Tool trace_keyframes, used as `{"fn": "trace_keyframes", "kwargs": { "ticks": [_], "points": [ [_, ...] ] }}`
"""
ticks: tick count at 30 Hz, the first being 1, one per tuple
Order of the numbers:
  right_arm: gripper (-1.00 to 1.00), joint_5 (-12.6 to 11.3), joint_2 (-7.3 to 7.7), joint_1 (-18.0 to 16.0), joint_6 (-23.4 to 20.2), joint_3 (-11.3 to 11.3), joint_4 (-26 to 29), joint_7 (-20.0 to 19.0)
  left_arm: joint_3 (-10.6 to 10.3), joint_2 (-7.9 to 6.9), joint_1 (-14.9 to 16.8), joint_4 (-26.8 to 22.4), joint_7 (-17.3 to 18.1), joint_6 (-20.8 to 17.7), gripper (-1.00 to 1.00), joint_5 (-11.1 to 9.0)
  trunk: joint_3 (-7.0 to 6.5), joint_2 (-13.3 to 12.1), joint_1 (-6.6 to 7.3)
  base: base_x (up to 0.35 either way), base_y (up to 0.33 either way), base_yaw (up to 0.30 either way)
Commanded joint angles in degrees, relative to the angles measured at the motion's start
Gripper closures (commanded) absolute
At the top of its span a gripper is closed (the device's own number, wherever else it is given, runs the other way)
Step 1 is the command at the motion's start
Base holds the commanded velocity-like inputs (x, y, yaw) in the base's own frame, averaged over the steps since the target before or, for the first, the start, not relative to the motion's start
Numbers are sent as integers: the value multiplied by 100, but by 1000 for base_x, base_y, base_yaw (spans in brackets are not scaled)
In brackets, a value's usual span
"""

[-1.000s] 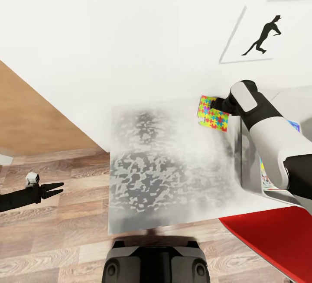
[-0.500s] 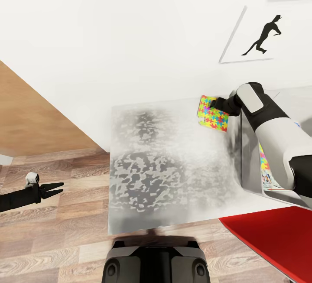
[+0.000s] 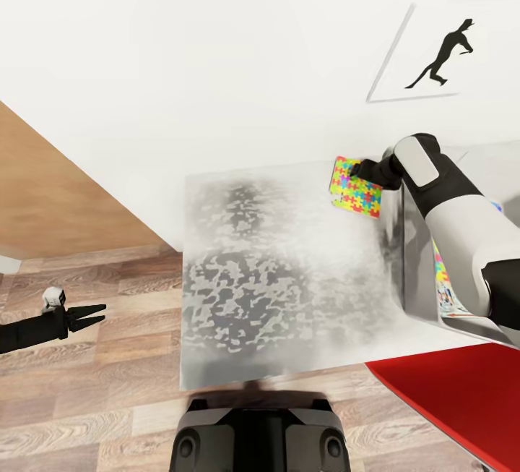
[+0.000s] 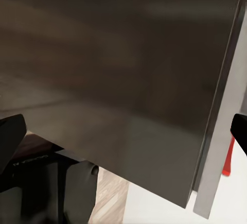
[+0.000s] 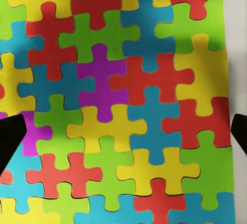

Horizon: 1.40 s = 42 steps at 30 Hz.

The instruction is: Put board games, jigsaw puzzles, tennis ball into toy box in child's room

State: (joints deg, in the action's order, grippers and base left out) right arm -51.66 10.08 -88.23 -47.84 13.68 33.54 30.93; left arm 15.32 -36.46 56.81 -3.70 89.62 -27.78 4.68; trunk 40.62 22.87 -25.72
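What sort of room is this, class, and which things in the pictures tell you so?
Probably a child's bedroom or playroom. A bright jigsaw puzzle lies on the pale grey table beside a grey toy box, black dinosaur silhouette pictures hang on the white wall, and the floor is wood plank.

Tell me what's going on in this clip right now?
The right gripper is at the far edge of a jigsaw puzzle lying on the table, next to the grey toy box, which already holds colourful printed items. The right wrist view looks straight onto the puzzle with the fingers spread wide, so nothing is gripped yet. The left gripper hangs open over the floor, idle.
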Motion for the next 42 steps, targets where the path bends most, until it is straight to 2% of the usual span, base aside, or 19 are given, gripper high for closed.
{"fn": "trace_keyframes", "kwargs": {
  "ticks": [1,15,26,42],
  "points": [
    [-100,-32,6,-1,-6,39,-181,38,32,3,5,1,29,-60,-100,50,17,5,-6,0,0,0],
    [-100,-12,18,7,3,42,-173,51,24,7,5,1,29,-65,-100,50,138,5,-6,-3,0,0],
    [-100,-11,-12,7,9,47,-173,61,30,7,5,1,29,-65,-100,50,146,5,-6,-173,174,0],
    [-100,-11,-34,8,12,53,-173,71,24,7,5,1,29,-67,-100,50,146,5,-6,-78,119,0]
  ]
}}
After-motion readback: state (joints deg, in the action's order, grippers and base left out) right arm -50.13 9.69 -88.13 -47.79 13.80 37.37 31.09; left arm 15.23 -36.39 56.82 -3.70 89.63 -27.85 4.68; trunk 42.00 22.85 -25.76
